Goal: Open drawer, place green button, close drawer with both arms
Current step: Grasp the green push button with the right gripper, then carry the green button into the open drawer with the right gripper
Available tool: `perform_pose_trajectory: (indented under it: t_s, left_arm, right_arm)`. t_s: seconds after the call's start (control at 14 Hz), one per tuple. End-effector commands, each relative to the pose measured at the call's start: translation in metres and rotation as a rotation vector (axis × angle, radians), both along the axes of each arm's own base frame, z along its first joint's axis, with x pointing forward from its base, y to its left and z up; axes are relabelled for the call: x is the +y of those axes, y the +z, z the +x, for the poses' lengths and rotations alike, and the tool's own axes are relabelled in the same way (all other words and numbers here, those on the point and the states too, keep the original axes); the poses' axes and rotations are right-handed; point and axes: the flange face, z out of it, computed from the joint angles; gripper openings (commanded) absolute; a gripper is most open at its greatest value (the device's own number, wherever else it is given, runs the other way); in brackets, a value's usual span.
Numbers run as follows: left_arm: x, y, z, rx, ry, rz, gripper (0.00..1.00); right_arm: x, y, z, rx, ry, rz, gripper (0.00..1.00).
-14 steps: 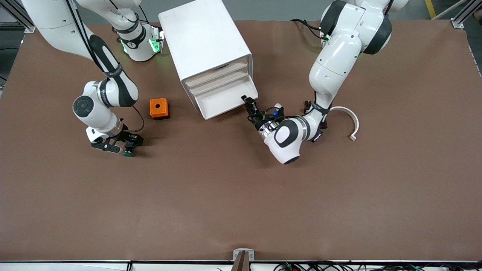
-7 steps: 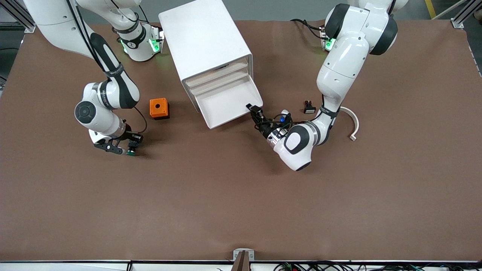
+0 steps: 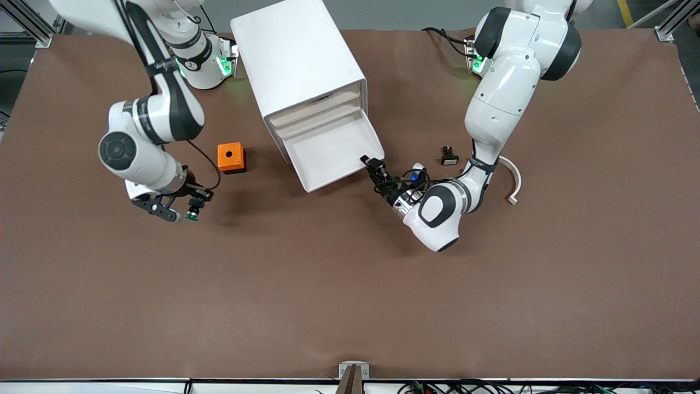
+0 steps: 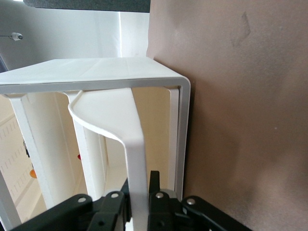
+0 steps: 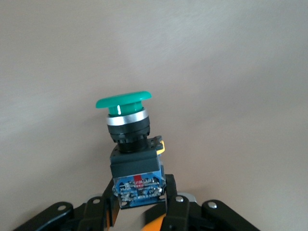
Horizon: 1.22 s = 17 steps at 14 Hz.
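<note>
The white cabinet [image 3: 298, 60] stands near the robots' bases with its lowest drawer [image 3: 328, 148] pulled out and bare inside. My left gripper [image 3: 373, 164] is shut on that drawer's front corner. In the left wrist view the black fingers [image 4: 155, 185] pinch the pale front lip [image 4: 135, 144] of the drawer, with my left gripper [image 4: 139, 190] closed round it. My right gripper [image 3: 188, 210] hangs over the table beside the orange cube, shut on the button [image 3: 191, 215]. In the right wrist view the button [image 5: 124, 103] shows its green cap, and my right gripper [image 5: 138, 195] clamps its black-and-blue body.
An orange cube with a hole [image 3: 231, 157] sits toward the right arm's end of the table, beside the cabinet. A small black part with a white face [image 3: 449, 157] and a white curved strip [image 3: 511, 178] lie by the left arm's wrist. A camera mount [image 3: 354, 372] sits at the table's front edge.
The left gripper drew the drawer farther out toward the front camera. The right gripper shut on the button and raised it off the table as the arm lifted.
</note>
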Motion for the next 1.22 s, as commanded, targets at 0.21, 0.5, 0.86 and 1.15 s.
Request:
perform_pose_trajectory:
  t_s: [0.21, 0.5, 0.86, 1.15]
  left_arm:
    - [0.012, -0.008, 0.011, -0.052, 0.023, 0.02, 1.0]
    - [0.014, 0.0, 0.019, -0.105, 0.026, -0.022, 1.0]
    - [0.011, 0.033, 0.04, -0.296, -0.008, -0.223, 1.0]
    - [0.018, 0.061, 0.068, -0.516, -0.055, -0.409, 1.0]
  right_arm:
    - [0.145, 0.051, -0.044, -0.061, -0.212, 0.008, 0.0]
    - [0.22, 0.055, -0.09, -0.062, -0.359, 0.0, 0.0]
    - [0.302, 0.05, -0.144, -0.065, -0.542, 0.0, 0.0]
    - [0.35, 0.023, -0.153, -0.054, -0.607, -0.023, 0.0]
